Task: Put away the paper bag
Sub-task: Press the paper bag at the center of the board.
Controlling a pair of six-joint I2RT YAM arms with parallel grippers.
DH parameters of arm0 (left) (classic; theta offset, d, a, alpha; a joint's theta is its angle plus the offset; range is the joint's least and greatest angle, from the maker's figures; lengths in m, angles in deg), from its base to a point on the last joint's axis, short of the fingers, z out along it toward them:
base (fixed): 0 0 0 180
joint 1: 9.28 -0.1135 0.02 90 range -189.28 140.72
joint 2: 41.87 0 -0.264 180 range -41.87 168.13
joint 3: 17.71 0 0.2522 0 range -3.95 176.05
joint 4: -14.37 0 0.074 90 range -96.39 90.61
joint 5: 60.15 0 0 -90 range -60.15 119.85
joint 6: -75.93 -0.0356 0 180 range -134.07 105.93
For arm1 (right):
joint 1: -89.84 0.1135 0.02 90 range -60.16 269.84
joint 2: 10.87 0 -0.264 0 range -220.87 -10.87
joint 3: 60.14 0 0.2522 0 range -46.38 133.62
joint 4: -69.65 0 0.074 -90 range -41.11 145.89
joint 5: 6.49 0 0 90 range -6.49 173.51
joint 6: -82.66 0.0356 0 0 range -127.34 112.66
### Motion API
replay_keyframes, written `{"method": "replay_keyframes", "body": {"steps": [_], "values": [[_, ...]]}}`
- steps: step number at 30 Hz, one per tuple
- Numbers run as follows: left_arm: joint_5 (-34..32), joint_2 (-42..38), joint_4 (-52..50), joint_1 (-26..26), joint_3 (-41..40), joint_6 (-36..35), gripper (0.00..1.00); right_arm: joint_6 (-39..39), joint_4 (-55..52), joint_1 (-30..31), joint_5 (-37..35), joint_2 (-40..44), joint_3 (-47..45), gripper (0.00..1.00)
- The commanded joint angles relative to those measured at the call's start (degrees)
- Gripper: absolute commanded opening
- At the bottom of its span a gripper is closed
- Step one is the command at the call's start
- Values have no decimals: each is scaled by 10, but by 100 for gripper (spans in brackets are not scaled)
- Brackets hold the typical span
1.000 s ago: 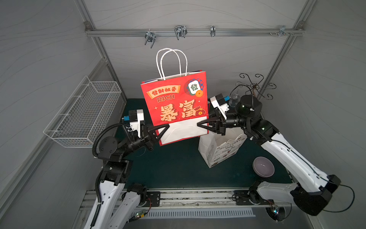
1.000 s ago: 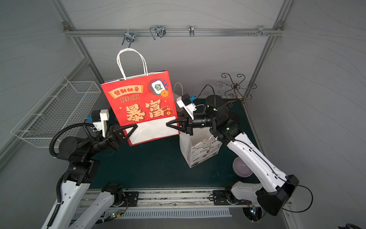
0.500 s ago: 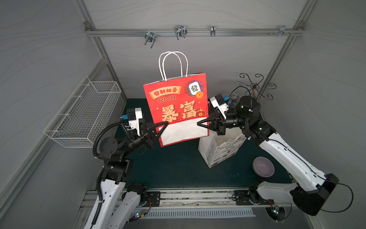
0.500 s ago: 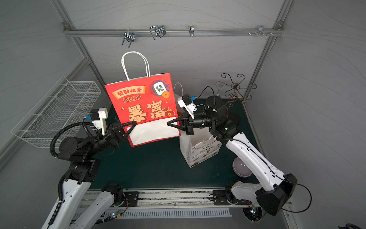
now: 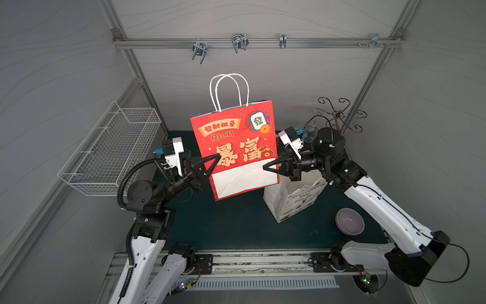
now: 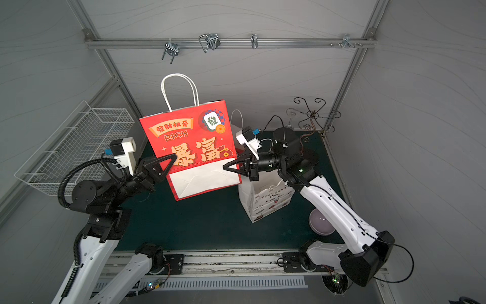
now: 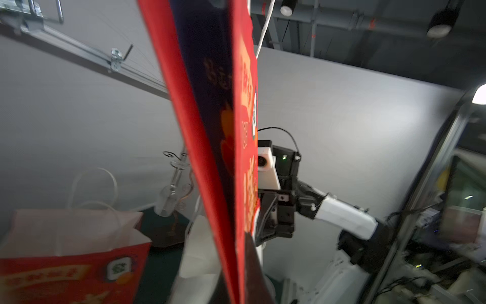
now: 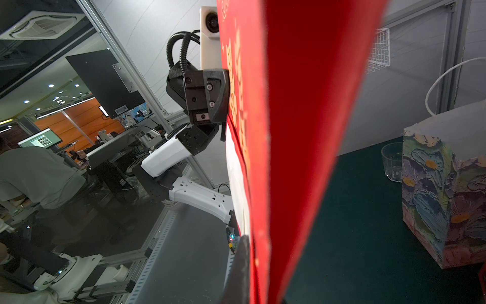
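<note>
Aloft, red paper bag (image 5: pixel 236 142) spans left hand (image 5: pixel 217 158) to right hand (image 5: pixel 265 167) (pinched).

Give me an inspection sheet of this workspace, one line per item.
Surface: green mat, no spills seen.
Job's things: red paper bag, flattened, handles up, held up between the claws.
Clutter: white printed bag standing; purple bowl; clear cup.
Grippers: left claw shut on the bag's side edge; right claw shut on the opposite edge.
Cables: black hose loops at the left arm; thin cable loops by the right arm's base.
Surroundings: wire basket on side wall; hooks on overhead rail; curled metal stand in back corner.
</note>
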Motion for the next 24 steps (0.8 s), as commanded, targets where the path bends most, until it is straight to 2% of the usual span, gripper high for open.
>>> {"method": "replay_keyframes", "body": {"steps": [1,3,4,5,6,8,9,11,16,17,18,19,20,22,24], "values": [[-29,4,46,-2,34,2,0,-15,-37,-3,13,9,5,0],[-36,8,64,-2,39,3,0,-15,-42,-3,13,11,5,0],[-40,11,62,-2,42,2,8,-16,-44,-2,13,12,5,0],[-43,12,61,-1,46,2,21,-17,-46,-2,13,13,5,0],[-49,14,60,-1,49,2,27,-19,-49,-2,15,13,5,0],[-58,18,63,-2,56,3,29,-23,-55,-3,15,14,5,0],[-64,21,64,-2,60,3,23,-25,-59,-3,17,15,5,0],[-74,26,69,-1,65,3,0,-28,-66,-2,18,15,6,0],[-90,31,79,-1,71,7,0,-35,-74,-2,19,16,6,0],[-95,31,81,-1,71,7,10,-35,-75,-3,20,16,7,0],[-101,32,83,-2,71,6,24,-36,-76,-2,20,16,7,0],[-106,32,84,-1,72,7,32,-37,-77,-2,19,18,6,0],[-112,34,85,-2,73,6,34,-37,-78,-2,19,18,6,0],[-123,37,91,-2,75,4,30,-40,-83,-1,19,19,5,0],[-138,41,96,-1,79,3,5,-42,-86,-1,20,19,4,0]]}}
